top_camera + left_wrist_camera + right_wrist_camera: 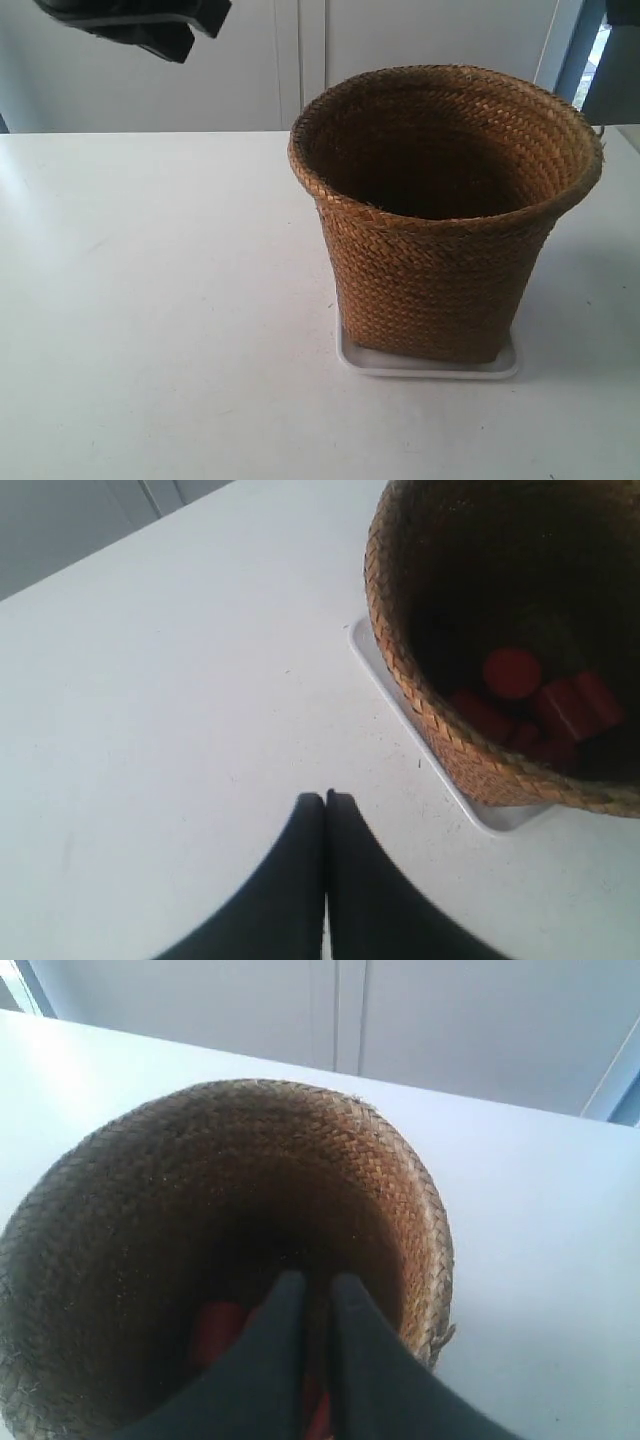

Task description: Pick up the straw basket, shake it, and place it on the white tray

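Note:
The straw basket (440, 270) stands upright on the white tray (430, 368), whose rim shows under its base. In the left wrist view my left gripper (325, 798) is shut and holds nothing. It hangs over bare table beside the basket (440, 720) and the tray's edge (490, 813). My right gripper (310, 1282) hovers over the basket's mouth (380, 1160), its fingers drawn together to a thin slit and gripping nothing. Red cylinders (512, 672) lie on the basket's dark floor.
The white table (150, 300) stretches wide at the exterior view's left. A dark part of the arm at the exterior view's left (140, 25) hangs at the top edge. Pale cabinet doors (300, 60) stand behind the table.

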You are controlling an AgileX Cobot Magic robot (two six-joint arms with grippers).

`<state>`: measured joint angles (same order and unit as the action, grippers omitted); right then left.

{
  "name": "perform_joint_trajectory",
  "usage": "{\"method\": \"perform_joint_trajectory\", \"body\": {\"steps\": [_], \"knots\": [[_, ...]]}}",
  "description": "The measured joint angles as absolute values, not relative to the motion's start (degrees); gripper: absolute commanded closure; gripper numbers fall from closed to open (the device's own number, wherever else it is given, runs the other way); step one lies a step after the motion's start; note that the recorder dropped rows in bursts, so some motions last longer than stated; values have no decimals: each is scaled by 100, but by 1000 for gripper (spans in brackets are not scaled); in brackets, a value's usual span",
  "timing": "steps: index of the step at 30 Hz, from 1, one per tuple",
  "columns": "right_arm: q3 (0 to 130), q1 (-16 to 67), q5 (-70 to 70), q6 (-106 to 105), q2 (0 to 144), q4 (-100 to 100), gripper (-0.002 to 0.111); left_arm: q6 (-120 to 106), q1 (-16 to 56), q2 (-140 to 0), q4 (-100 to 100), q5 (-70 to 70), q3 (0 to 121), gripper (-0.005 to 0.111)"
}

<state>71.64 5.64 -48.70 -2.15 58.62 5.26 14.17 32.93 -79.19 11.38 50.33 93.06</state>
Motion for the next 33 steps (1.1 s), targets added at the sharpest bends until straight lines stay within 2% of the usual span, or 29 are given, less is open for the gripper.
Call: {"method": "perform_joint_trajectory", "body": {"steps": [21,28,33], "knots": [[4919,564,-3200,-294,4312,547,108,1320,3293,-5626,1138,2606,6209,107],[4547,564,-3133,-317,3986,547,108,1331,3293,-4791,1138,2140,5353,107],[4473,564,-3631,-317,3986,558,108,1322,3293,-4294,1138,2140,5005,107]]}}
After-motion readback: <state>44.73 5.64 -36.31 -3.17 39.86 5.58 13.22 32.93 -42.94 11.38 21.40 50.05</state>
